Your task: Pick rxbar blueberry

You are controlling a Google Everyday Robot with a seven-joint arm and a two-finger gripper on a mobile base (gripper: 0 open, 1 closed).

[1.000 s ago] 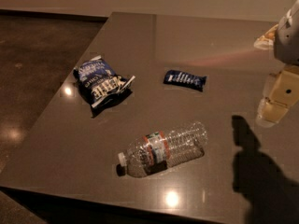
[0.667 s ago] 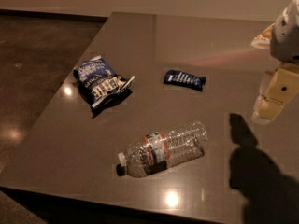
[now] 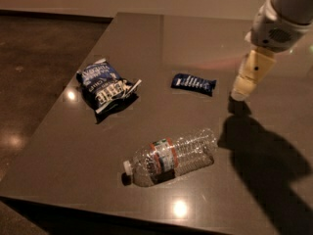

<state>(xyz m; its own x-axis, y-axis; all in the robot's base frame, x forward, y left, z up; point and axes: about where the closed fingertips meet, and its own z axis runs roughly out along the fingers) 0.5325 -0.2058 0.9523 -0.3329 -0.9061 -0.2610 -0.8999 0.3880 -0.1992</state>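
Observation:
The rxbar blueberry (image 3: 193, 83), a small flat dark blue wrapper with pale lettering, lies flat near the middle of the dark table (image 3: 205, 38). My gripper (image 3: 240, 93) hangs from the arm at the upper right, pointing down, its cream tip well above the table and a short way to the right of the bar. It holds nothing that I can see.
A blue-and-white chip bag (image 3: 104, 84) lies left of the bar. A clear plastic water bottle (image 3: 171, 156) lies on its side in front of the bar. The table's left and front edges drop to a dark floor (image 3: 39, 67).
The gripper has moved left and slightly down, closer to the rxbar. The objects on the table have not moved.

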